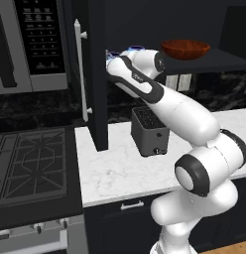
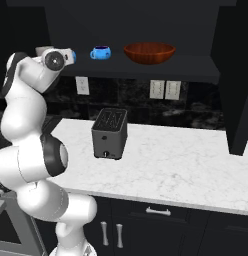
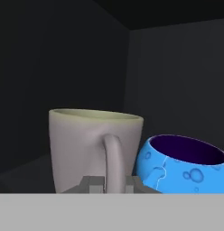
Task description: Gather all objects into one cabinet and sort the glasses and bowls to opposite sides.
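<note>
Left base view: white arm [image 1: 189,129] nearest, rising from lower right and reaching up into the open black cabinet [image 1: 97,74]. Grey toaster [image 1: 150,131] on the white marble table [image 1: 120,168], behind the forearm. Red-brown bowl [image 1: 185,48] on the cabinet shelf [image 1: 214,62], to the right; blue rims just above the wrist. Stove [image 1: 30,166] at left.

Right base view: arm at left, wrist at the shelf's left end. Small blue mug [image 2: 100,52] near the middle of the shelf, red-brown bowl just right of it, apart. Toaster below on the table.

Hand view: gripper [image 3: 111,184] at bottom, closed tight on the handle of the grey-beige cup [image 3: 93,149]. Cup upright on the shelf in the cabinet's dark corner. Second blue mug [image 3: 181,164] tilted, just beside the cup, seemingly touching.
</note>
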{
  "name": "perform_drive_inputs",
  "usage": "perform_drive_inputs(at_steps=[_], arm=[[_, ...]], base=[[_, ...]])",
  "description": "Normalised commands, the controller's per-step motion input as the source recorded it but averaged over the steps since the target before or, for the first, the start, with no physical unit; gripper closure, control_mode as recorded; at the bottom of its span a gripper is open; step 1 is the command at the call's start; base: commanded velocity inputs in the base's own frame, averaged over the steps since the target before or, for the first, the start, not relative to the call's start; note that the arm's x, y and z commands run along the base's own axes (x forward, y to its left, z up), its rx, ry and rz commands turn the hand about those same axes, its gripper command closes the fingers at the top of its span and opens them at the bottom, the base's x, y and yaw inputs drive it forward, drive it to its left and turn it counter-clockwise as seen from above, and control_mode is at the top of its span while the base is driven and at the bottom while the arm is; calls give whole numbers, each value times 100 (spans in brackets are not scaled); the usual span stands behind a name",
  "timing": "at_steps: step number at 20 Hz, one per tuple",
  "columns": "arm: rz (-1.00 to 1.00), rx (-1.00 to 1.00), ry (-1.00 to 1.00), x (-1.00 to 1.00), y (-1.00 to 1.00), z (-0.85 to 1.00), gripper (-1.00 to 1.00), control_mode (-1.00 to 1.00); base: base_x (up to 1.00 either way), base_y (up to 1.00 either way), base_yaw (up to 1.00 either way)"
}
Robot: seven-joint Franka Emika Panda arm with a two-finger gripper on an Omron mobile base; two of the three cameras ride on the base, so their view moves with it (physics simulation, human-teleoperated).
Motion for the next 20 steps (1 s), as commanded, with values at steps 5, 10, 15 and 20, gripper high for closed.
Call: perform_drive_inputs(at_steps=[5,10,15,20], arm=[[-5,0,0,33,22,-48,100,-100],[-5,0,0,11,24,-58,100,-100],[-6,0,1,20,11,-48,100,-100],[-6,0,5,23,1,-40,-100,-100]], base=[[0,0,0],[0,0,0],[0,0,0],[0,0,0]])
